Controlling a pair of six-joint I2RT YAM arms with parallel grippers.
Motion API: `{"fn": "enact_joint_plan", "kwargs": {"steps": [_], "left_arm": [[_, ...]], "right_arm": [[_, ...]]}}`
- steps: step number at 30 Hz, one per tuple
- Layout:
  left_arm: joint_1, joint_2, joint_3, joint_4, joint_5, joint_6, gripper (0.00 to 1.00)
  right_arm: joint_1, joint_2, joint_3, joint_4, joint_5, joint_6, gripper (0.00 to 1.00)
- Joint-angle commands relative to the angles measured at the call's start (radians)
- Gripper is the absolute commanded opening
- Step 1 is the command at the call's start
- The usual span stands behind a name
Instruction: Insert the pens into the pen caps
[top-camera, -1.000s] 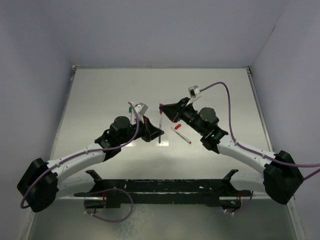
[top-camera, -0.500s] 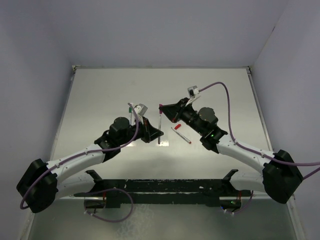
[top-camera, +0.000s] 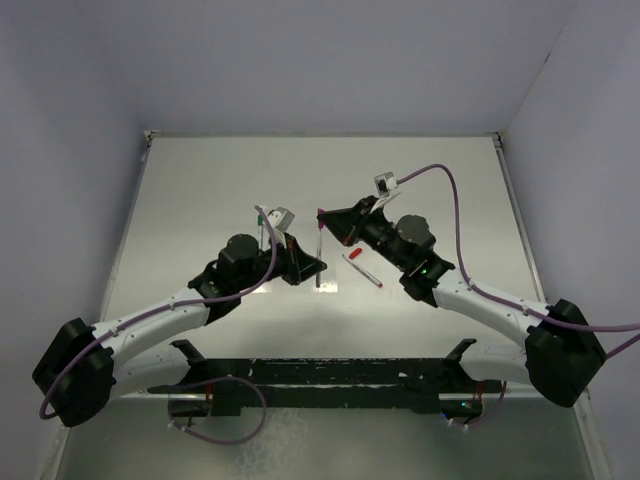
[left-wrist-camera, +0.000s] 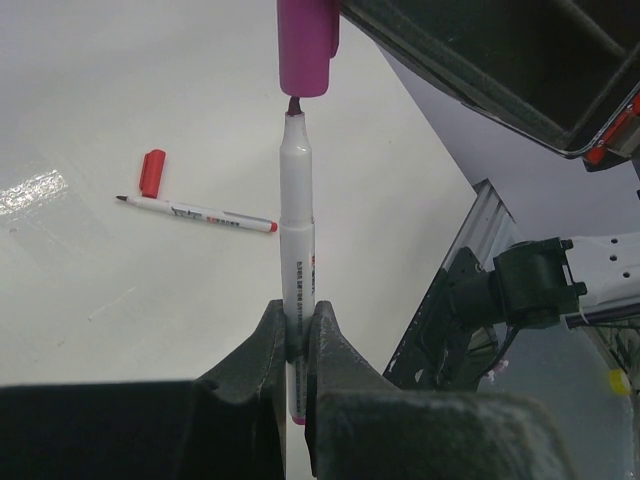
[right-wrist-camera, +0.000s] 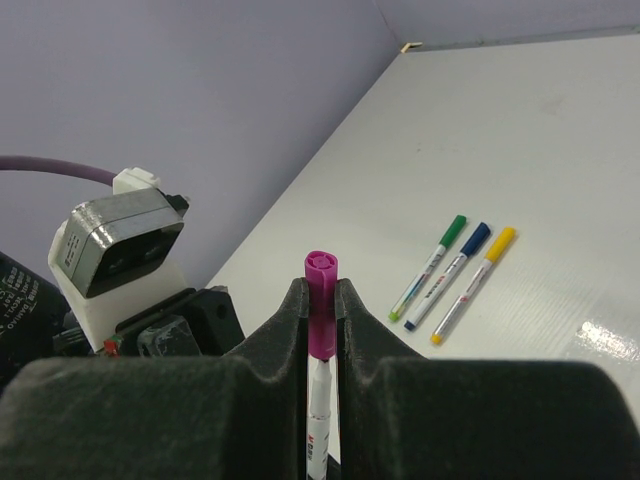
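Presently, at the left gripper: clamped tight on the lower barrel of the purple pen, nib aimed straight at the cap ahead. At the right gripper: pinched shut on the purple cap, mouth turned toward that nib. From the left wrist view, nib right at the cap's mouth, touching or barely inside; impossible to tell which. Further out on the table: lying uncapped, the red pen, with the red cap near its nib end, not touching. Beyond, from the right wrist view, laid side by side, caps on: the green pen, blue pen and yellow pen.
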Motion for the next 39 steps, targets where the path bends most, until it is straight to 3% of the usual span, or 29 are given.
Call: {"fn": "enact_joint_plan", "kwargs": {"steps": [1,39], "left_arm": [[-0.002,-0.025,0.006,0.048,-0.005,0.008,0.00],[-0.002,-0.050,0.018,0.087,-0.070,-0.012,0.00]], "right_arm": [[0.008,-0.004,0.014,0.041,0.021,-0.020,0.00],[0.049,0.024,-0.020,0.055,-0.031,-0.011,0.00]]}}
